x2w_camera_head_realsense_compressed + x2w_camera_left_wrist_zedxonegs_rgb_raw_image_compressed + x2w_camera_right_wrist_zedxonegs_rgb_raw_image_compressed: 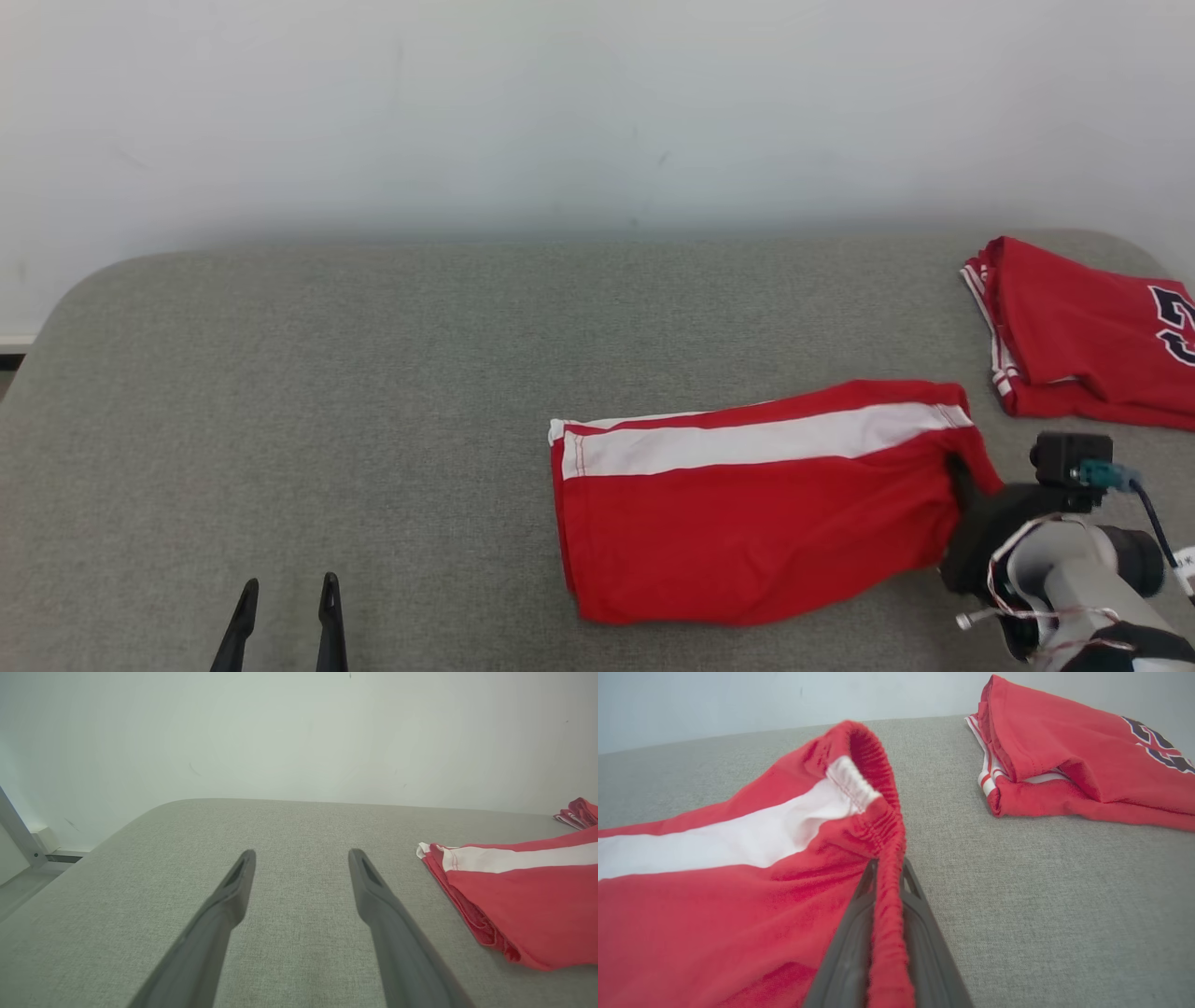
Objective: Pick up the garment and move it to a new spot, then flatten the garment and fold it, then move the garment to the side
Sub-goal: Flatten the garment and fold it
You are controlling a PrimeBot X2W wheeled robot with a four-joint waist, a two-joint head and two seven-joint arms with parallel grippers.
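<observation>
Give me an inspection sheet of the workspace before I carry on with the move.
Surface: grey fabric tabletop, flat, no spills seen.
Job's things: red shorts with a white stripe, folded, lying right of centre.
Clutter: folded red jersey at the far right corner, apart from the shorts.
Pincers: left pincer open over bare tabletop, near left; right pincer shut on the shorts' elastic waistband.
Cables: thin wires and a dark cable at the right wrist, clear of the cloth.
Surroundings: pale wall behind; metal post beyond the table's left corner.
</observation>
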